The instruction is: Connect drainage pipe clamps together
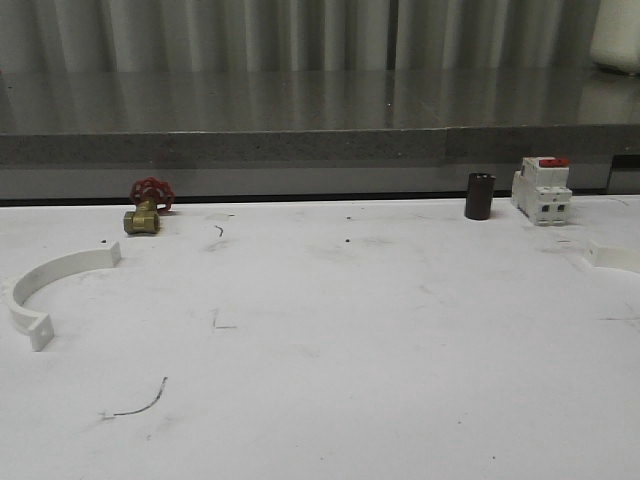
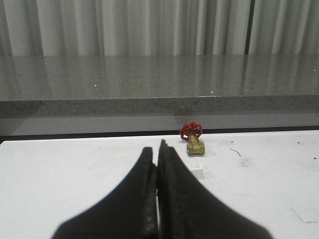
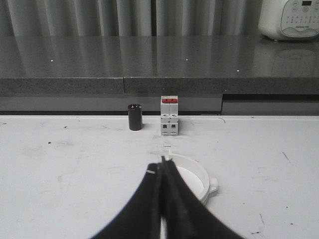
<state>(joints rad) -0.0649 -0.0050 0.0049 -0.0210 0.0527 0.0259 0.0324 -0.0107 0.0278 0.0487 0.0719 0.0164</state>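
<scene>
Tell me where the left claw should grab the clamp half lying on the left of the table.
Probably mid-arc on the clamp half, coming from above with one finger inside the curve and one outside. It lies flat, the band is thin, and the end tabs should stay free for mating. The left claw is shut; open it first.

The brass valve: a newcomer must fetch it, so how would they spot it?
On the white table, look along the far edge, left side. The brass valve sits there, behind the white curved pipe clamp. Its red handwheel and gold body set it apart.
</scene>
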